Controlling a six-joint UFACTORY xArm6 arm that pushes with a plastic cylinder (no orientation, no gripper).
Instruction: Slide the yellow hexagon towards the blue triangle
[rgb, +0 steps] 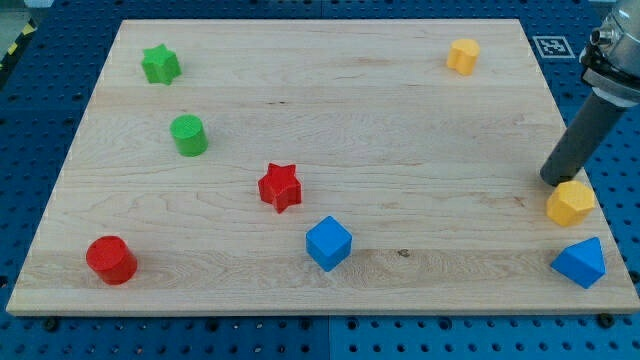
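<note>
Tip (553, 181) touches yellow hexagon (570, 203), just above blue triangle (580, 263).

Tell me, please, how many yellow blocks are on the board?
2. One yellow block sits near the view's top right; the yellow hexagon is at the right edge, just below my tip. None seems hidden.

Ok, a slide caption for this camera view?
My tip sits just above-left of the yellow hexagon, with the blue triangle directly below it.
</note>
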